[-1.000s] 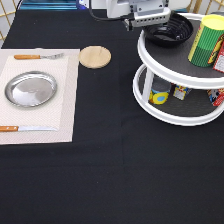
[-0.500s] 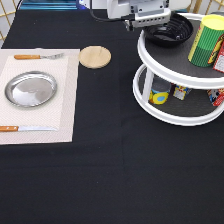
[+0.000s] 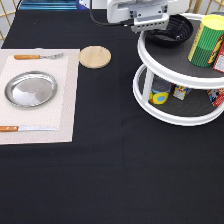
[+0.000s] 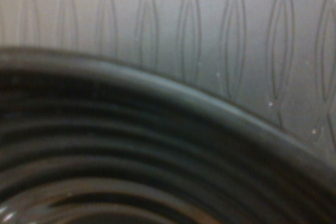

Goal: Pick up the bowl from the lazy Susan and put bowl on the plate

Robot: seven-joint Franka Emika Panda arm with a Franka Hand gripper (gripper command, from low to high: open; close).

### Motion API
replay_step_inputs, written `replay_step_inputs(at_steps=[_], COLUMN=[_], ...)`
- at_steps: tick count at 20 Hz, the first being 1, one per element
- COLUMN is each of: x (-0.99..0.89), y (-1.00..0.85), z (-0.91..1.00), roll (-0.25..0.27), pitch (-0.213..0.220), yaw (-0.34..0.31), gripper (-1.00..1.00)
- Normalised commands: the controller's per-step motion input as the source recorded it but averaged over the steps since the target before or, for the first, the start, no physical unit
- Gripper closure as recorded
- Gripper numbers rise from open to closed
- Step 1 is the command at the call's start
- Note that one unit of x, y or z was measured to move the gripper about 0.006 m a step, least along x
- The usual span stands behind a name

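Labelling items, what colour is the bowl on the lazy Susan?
Glossy black, ribbed bowl; wrist view shows it best.

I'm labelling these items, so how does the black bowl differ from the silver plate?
The glossy black ribbed bowl is dark and deeper; the shiny silver metal plate is bright and nearly flat. The bowl sits on the white lazy Susan's top tier under the gripper; the plate lies on a pale placemat. Both are round.
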Motion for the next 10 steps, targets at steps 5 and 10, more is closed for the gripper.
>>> replay_step_inputs(at_steps=[5, 10], x=[0.02, 0.0], y=[-0.19, -0.31], z=[0.05, 0.27], roll=[0.102, 0.115], pitch=[-0.003, 0.0], yaw=[0.002, 0.0], gripper=[1.0, 1.0])
